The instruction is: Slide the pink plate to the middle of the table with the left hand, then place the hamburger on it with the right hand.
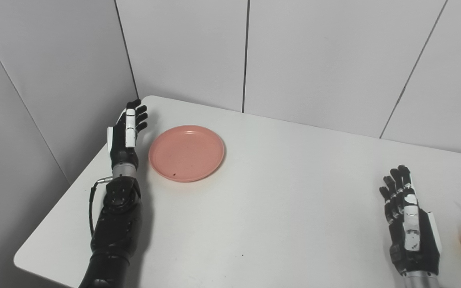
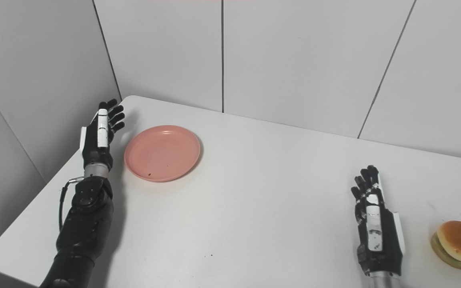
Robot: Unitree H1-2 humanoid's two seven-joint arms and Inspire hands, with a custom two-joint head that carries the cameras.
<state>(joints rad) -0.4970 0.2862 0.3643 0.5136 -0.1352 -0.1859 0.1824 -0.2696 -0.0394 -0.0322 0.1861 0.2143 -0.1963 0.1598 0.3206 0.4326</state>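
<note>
A white table with rounded corners stood against pale grey wall panels, filling most of both head-camera views. The robot's black left forearm reached in from the lower left and lay along the table's left edge, a thin black cable looping beside its wrist. The pink plate sat flat on the tabletop toward the far left corner, well away from the middle, with a few dark specks on its surface. The left hand stood just beside the plate's left rim, edge-on to the camera, holding nothing, its fingers extended and slightly apart; whether it touched the rim could not be told. The right hand hovered low over the table near the lower right, palm turned inward, empty, its fingers straight and a little spread. The hamburger, a tan bun over a green layer, rested on the table near the right edge, just right of that hand and apart from it.
</note>
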